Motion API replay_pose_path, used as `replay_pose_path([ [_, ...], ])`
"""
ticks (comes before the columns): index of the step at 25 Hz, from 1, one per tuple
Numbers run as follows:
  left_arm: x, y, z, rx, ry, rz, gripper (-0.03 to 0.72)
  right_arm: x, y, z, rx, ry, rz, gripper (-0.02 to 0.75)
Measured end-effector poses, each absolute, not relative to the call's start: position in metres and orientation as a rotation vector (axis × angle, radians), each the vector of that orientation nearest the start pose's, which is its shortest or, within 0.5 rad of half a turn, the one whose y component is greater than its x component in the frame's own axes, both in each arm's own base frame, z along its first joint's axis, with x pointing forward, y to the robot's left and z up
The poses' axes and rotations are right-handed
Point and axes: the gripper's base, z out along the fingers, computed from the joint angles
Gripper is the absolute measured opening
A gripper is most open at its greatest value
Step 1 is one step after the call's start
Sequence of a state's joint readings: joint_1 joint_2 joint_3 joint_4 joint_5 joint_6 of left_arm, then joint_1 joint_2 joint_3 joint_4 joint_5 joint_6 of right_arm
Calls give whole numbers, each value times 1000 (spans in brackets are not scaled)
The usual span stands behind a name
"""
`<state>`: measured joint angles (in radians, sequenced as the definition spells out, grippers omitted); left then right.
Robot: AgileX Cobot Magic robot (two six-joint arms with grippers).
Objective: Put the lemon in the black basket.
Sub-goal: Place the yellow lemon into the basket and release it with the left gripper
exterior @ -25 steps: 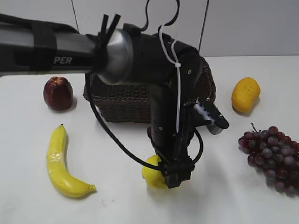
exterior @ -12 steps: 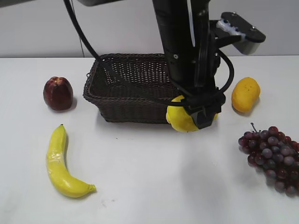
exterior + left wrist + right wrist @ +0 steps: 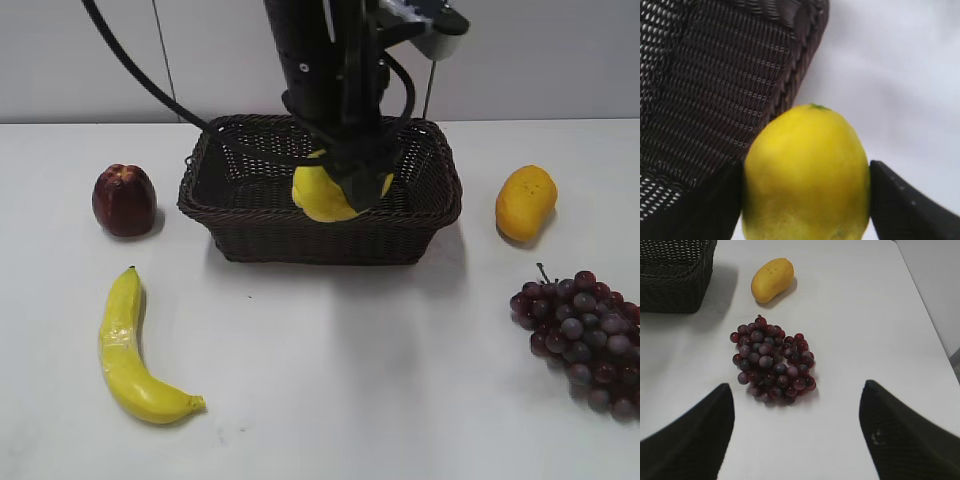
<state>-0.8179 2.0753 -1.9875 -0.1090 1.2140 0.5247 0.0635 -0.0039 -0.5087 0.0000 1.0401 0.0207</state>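
Note:
My left gripper (image 3: 348,178) is shut on the bright yellow lemon (image 3: 320,192) and holds it in the air over the black basket (image 3: 300,235), at about rim height. In the left wrist view the lemon (image 3: 807,167) fills the space between the two dark fingers (image 3: 715,205), with the basket's woven wall (image 3: 715,90) at the left and white table at the right. My right gripper (image 3: 797,440) is open and empty above the table. It does not show in the exterior view.
A red apple (image 3: 124,200) lies left of the basket and a banana (image 3: 130,345) at the front left. An orange-yellow mango (image 3: 525,202) lies right of the basket, and purple grapes (image 3: 585,335) at the front right. The right wrist view shows the grapes (image 3: 772,360) and mango (image 3: 772,279).
My left gripper has lifted the lemon off the table in front of the basket and carried it up and back over the basket. The other fruit has not moved.

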Motion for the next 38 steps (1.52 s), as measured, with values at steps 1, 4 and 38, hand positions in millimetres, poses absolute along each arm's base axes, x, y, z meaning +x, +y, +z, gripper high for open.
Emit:
replay_pose_path([
  [1, 309, -331, 289, 1695, 2223, -220, 548, -6, 0, 281, -43, 2011, 54, 589],
  [4, 327, -314, 289, 1628, 2269, -203, 548, -6, 0, 281, -43, 2011, 54, 589],
  [38, 431, -315, 202, 1283, 2286, -232, 547, -6, 0, 281, -43, 2011, 54, 589],
])
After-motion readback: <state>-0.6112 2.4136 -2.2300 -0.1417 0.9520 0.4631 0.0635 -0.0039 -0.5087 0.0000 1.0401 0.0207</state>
